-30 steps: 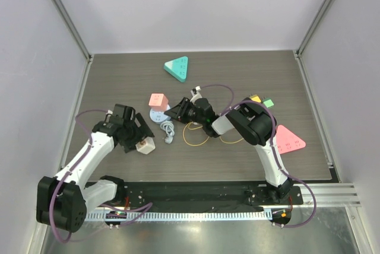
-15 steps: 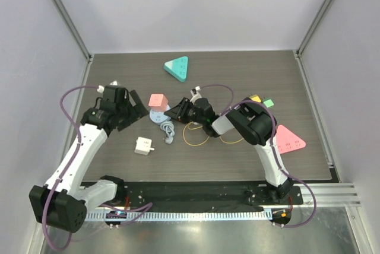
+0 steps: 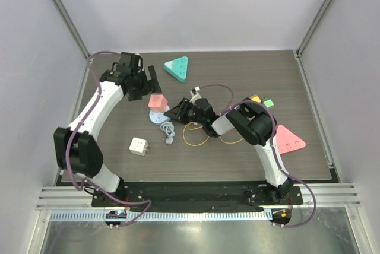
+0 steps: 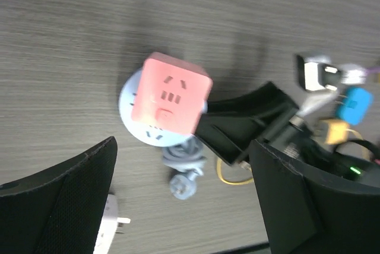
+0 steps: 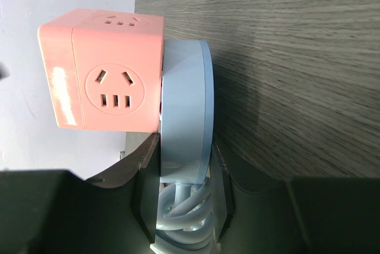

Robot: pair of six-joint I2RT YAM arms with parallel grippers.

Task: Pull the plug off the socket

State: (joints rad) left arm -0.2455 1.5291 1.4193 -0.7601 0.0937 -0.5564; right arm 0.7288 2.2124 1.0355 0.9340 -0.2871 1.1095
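The pink cube socket point(image 3: 156, 100) stands on a round blue base point(image 3: 157, 116) with a coiled grey cable point(image 3: 168, 130). My right gripper point(image 3: 172, 113) lies low on the table, shut on that blue base point(image 5: 184, 111) just below the socket point(image 5: 101, 70). The white plug point(image 3: 138, 146) lies loose on the table, apart from the socket. My left gripper point(image 3: 147, 86) hovers open just behind the socket point(image 4: 170, 94), holding nothing. The plug's edge point(image 4: 113, 230) shows by its left finger.
A teal triangle point(image 3: 177, 67) lies at the back and a pink triangle point(image 3: 288, 139) at the right. Small yellow point(image 3: 256, 98) and green point(image 3: 268, 102) blocks sit behind the right arm. A yellow loop point(image 3: 196, 136) lies beside the cable.
My left arm has let go of the white plug, leaving it on the table, and has swung back and right to hover by the socket. The right arm has not moved.
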